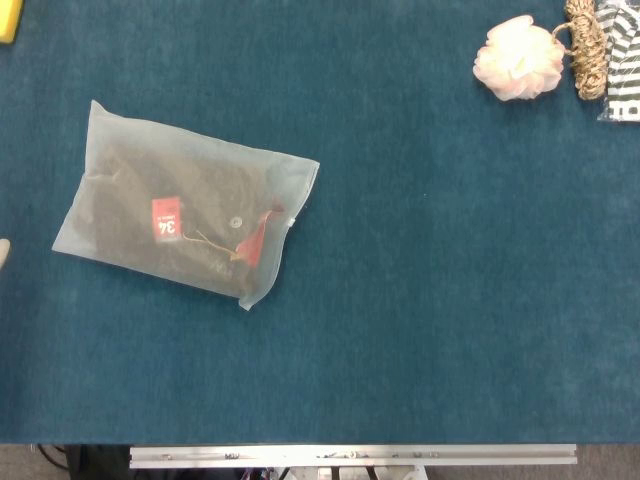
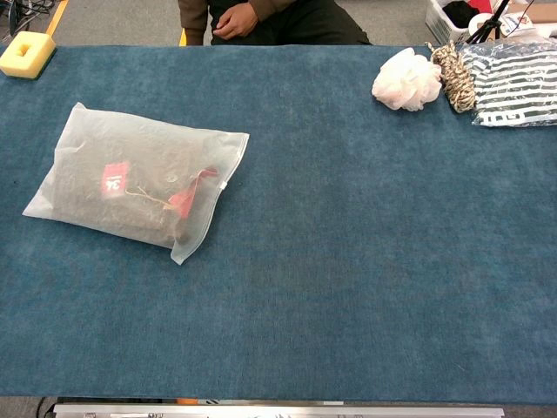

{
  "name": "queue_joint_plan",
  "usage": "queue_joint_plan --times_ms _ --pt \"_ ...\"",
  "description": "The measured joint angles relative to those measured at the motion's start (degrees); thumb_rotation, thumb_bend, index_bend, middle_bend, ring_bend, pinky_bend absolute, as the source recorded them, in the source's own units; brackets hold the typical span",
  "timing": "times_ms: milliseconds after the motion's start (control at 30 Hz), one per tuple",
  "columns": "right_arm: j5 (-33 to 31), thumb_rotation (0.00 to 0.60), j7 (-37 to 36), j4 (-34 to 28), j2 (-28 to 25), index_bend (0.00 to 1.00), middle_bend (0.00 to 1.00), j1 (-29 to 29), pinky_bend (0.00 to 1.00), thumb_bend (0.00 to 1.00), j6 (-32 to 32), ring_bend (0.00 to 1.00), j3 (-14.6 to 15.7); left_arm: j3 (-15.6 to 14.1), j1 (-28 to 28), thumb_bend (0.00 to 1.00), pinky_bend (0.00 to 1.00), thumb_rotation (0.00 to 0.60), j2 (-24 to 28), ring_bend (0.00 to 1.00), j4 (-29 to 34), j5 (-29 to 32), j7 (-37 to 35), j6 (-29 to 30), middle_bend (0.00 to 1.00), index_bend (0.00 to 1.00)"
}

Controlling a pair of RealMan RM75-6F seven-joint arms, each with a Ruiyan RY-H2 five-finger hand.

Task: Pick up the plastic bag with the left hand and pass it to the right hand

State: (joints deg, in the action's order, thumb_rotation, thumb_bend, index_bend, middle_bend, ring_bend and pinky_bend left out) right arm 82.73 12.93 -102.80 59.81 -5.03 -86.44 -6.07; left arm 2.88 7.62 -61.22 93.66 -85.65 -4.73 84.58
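A frosted plastic bag (image 1: pixel 185 205) (image 2: pixel 139 178) lies flat on the blue table, left of centre. It holds dark clothing with a red tag and a string. Nothing touches it. A small pale tip (image 1: pixel 3 252) shows at the left edge of the head view, just left of the bag's near corner. It looks like part of my left hand, but too little shows to tell how the fingers stand. The chest view shows neither hand. My right hand appears in no view.
At the far right lie a pale pink bath pouf (image 1: pixel 520 58) (image 2: pixel 406 80), a rope coil (image 1: pixel 587 45) (image 2: pixel 454 77) and a striped packet (image 1: pixel 622 60) (image 2: pixel 513 83). A yellow sponge (image 2: pixel 28 55) sits far left. A person (image 2: pixel 261 19) sits behind the table.
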Motion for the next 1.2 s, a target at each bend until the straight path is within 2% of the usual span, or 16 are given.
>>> queue_joint_plan --times_ms 400,567,900,1067,1200 --pt "0.16 0.6 -0.64 -0.7 -1.09 0.09 0.22 -0.35 0.39 0.39 -0.87 0.14 -1.4 -0.78 1.39 0.25 0.13 0.6 0.75 0.03 -0.43 -2.39 -0.79 -2.35 0.12 0.26" --pt "-1.35 0.6 -0.12 -2.3 -3.18 0.09 0.22 -1.15 0.39 0.39 -0.42 0.14 -2.99 -1.43 3.62 0.25 0.13 0.6 0.99 0.02 -1.49 -4.72 -1.59 -5.5 0.1 0.18" --pt "-2.74 0.6 -0.14 -3.46 -4.34 0.09 0.22 -1.59 0.39 0.39 0.41 0.14 -3.39 -2.79 11.04 0.24 0.13 0.6 0.21 0.0 -3.19 -7.96 1.89 -17.23 0.0 0.0" --pt "-3.14 0.6 -0.94 -2.97 -4.48 0.09 0.22 -1.25 0.39 0.39 0.24 0.14 -3.25 -2.84 14.24 0.2 0.13 0.6 -1.29 0.0 -3.69 -6.07 6.67 -23.68 0.0 0.0" --pt "-3.33 0.6 -1.75 -2.5 -4.7 0.09 0.22 -0.97 0.39 0.39 0.1 0.14 -3.14 -2.74 16.4 0.2 0.13 0.6 -4.42 0.0 -5.47 -3.28 10.67 -27.7 0.0 0.0"
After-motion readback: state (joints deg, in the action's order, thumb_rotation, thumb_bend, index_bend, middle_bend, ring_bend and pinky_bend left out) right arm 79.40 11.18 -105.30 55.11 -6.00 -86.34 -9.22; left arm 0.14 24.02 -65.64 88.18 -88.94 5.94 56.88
